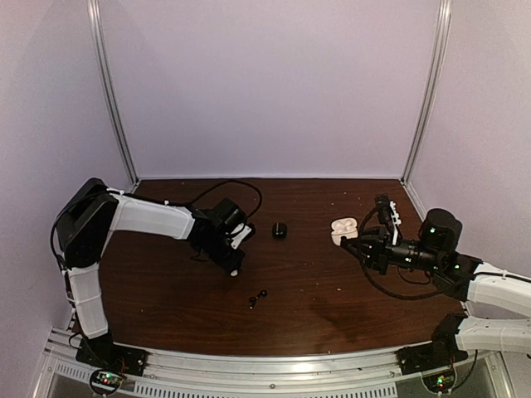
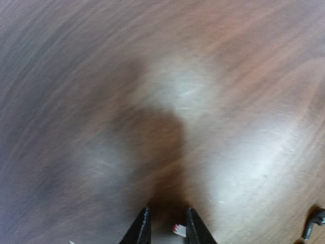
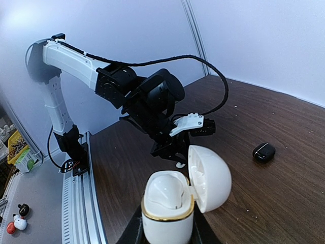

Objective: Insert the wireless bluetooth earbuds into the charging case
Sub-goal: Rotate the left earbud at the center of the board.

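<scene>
At the left gripper (image 1: 234,265): jaws narrow, pinched on a small white piece, by the look of it a white earbud (image 2: 177,230), tips low over the table (image 1: 332,319). No reading of the stem's axis, with the bud so tiny and the wrist view blurred.

At the right gripper (image 3: 167,234): clamped on the body of the white case (image 3: 167,201), upright between the fingers, lid (image 3: 209,178) swung open to one side, mouth upward. Cannot tell whether a bud sits inside already.

Hinges on one relation: white case well to the right of the left jaws, across the table and slightly farther back, with the closed black case (image 1: 280,230) on the table between them. Seen from the right wrist, left gripper straight ahead, beyond the open lid.

Calls, most likely, for carrying the bud rightward and up, past the black case, then down stem-first into a well. Needs the stem lined up with the well first.

Also on the table: black earbuds (image 1: 263,293), two close together, loose, toward the near edge and just right of the left jaws. Far nearer to the left arm than to the right. Not yet in any case. No second white bud in sight.
</scene>
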Robot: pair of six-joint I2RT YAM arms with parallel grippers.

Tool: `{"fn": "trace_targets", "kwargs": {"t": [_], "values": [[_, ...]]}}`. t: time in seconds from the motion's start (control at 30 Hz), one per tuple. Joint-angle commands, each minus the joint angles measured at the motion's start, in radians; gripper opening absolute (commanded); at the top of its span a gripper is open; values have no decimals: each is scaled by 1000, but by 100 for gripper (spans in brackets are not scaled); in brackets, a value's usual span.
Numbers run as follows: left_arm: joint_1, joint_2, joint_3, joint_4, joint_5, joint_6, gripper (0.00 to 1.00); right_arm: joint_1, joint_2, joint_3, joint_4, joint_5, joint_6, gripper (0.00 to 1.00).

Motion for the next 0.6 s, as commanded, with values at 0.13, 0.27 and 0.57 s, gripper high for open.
{"fn": "trace_targets", "kwargs": {"t": [0.13,0.27,0.57], "values": [[59,2,-32,-52,-74,-26,24,-5,-9,1,22,-14,-3,0],[60,-17,-84,-50,-14,-13,24,-5,-12,-2,23,-11,-4,0],[40,-75,-170,-68,77,23,24,-5,-8,0,25,-11,-6,0]]}}
